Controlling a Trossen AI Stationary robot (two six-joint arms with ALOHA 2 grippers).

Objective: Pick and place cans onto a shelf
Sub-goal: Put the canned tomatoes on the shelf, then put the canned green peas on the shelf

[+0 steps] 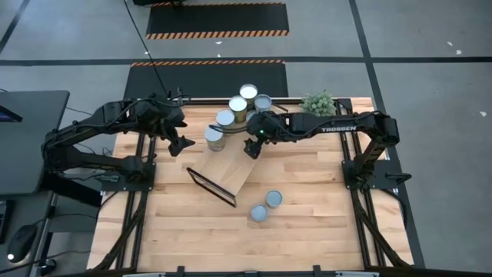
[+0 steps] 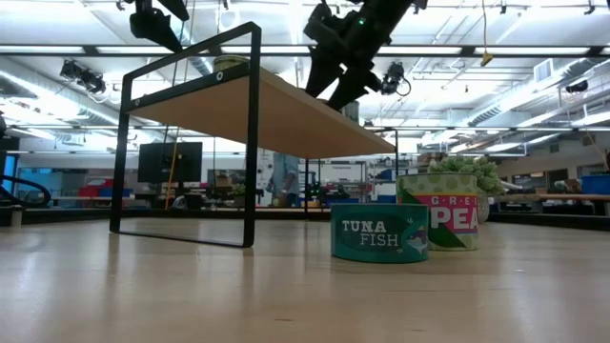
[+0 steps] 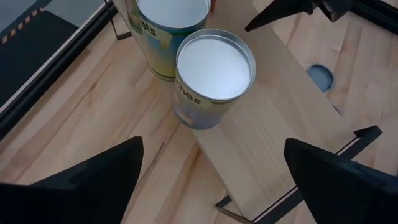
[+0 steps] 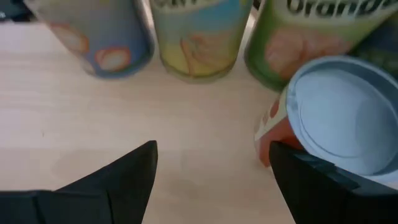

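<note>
**Cans clustered at the far end of the shelf, two left on the table**

The shelf lies slantwise across the middle of the slatted table, its black frame end toward the near side. At its far end stands a tight cluster of cans, all upright and closed, tops white or blue-grey; nothing of their contents shows. In the left wrist view a white-topped can stands at the edge of the board, touching a second can behind it.

Two more cans rest on the table off the shelf's near corner, close together: a tuna fish can nearer the camera in the low view, and a green pea can behind it. A small green plant sits at the far edge of the table.

The left gripper hovers to the left of the shelf, fingers spread wide and empty. The right gripper hangs over the board just near of the cluster, its fingers parted with bare wood between them, grasping nothing; a blue-grey-topped can with a reddish side stands just beside one finger.
</note>
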